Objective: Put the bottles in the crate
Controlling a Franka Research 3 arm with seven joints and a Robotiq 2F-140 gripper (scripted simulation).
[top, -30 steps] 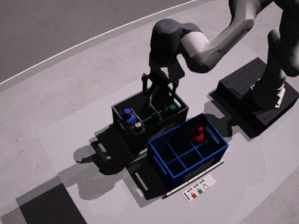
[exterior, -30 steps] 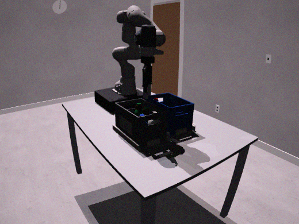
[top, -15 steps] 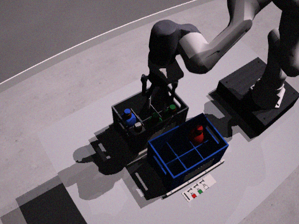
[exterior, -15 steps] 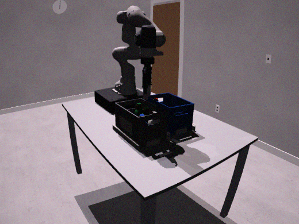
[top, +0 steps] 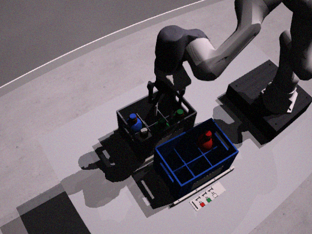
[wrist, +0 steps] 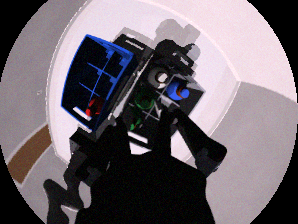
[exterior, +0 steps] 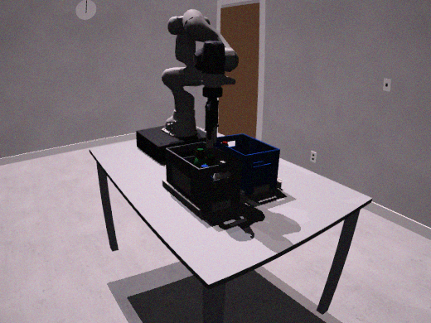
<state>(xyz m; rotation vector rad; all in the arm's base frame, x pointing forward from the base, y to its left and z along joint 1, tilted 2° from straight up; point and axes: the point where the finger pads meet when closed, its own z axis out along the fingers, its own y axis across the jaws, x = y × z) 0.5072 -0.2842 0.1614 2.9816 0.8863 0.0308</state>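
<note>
2 crates: 1 black (top: pixel 127 135) (exterior: pixel 178 174) (wrist: pixel 197 102) and 1 blue (top: pixel 168 171) (exterior: pixel 265 170) (wrist: pixel 63 90). 5 bottles in all: 1 red bottle (top: pixel 205 143) (wrist: pixel 93 107) in the blue crate; in the black crate, 1 blue bottle (top: pixel 134 123) (wrist: pixel 177 91), 2 green-capped bottles (top: pixel 180 114) (exterior: pixel 200 155) (wrist: pixel 145 100) and 1 white-capped bottle (top: pixel 144 132) (wrist: pixel 159 77). 1 pick list (top: pixel 220 188), carrying 3 colored label marks: 1 red, 1 green, 1 white. 1 robot arm (top: pixel 210 61) (exterior: pixel 184 99) with 1 hand (top: pixel 165 95) (exterior: pixel 210 145) (wrist: pixel 143 108). 1 tabletop (top: pixel 264 177) (exterior: pixel 166 219) (wrist: pixel 220 65). 1 door (exterior: pixel 239 70) (wrist: pixel 27 155).
</note>
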